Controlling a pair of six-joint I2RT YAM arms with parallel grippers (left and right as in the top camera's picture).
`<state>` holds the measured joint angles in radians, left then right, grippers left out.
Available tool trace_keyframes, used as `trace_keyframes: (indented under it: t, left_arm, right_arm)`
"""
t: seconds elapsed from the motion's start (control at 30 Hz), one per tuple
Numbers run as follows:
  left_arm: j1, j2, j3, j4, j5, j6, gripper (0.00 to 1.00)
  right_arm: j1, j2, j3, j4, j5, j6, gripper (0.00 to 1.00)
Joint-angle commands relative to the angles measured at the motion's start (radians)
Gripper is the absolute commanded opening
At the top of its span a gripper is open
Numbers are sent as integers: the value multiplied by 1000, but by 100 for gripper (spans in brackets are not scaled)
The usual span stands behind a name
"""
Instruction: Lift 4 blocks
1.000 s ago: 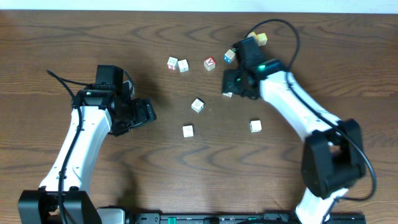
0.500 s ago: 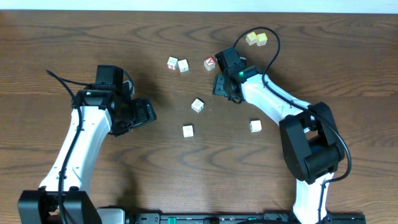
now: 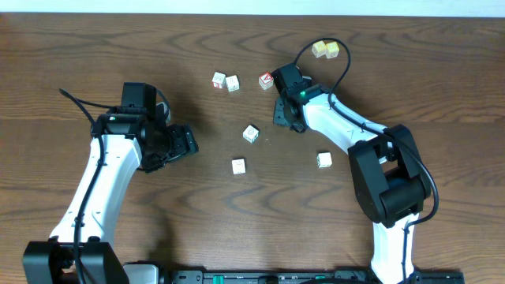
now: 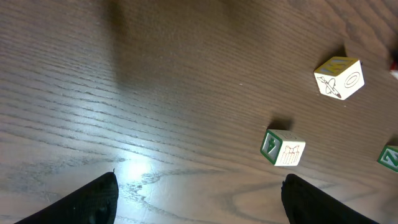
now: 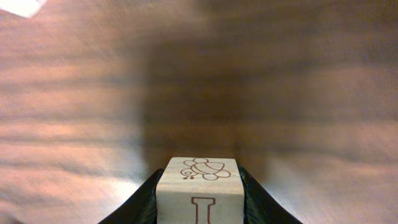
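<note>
Between the right gripper (image 5: 198, 179) fingers (image 5: 144, 198): one cream block (image 5: 199, 194), bee drawing on top. Both dark fingers sit flush against its sides, so it's clamped. Can't tell if it's clear of the table (image 5: 74, 93). Overhead, that gripper is just below the red-faced cube (image 3: 266, 80). Loose on the wood are a centre block (image 3: 251, 133), a lower block (image 3: 238, 166) and a third block (image 3: 324, 160) nearer the right arm. Left gripper (image 3: 189, 144) is spread wide, empty, well apart from them.

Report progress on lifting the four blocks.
Done: nothing clearly raised yet. In hand: the right gripper pinches one block between its fingers; lift-off unclear. Left: three pale blocks lie loose on the table, and the left gripper hangs open, idle.
</note>
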<state>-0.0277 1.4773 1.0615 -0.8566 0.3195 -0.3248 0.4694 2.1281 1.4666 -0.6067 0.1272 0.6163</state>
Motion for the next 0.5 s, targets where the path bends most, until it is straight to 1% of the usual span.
trace_keyframes:
  t: [0.0,0.07,0.17,0.23,0.47]
  left_arm:
    - [4,7,-13,-2,2,-1,84]
    - [4,7,-13,-2,2,-1,84]
    - [4,7,-12,-2,2,-1,84]
    - [4,7,-13,-2,2,-1,84]
    - [4,7,-13,-3,2,-1,84]
  right_arm:
    - [-6,-48,27,-95,-18,-45,33]
    - [-6,-73,35,-154,-32,-68,32]
    - [-6,-105,37,-260,-31,-72,32]
    - [-6,-106,36,-301,-31,-72,31]
    - [8,-79,-4,-272,-32,-71,30]
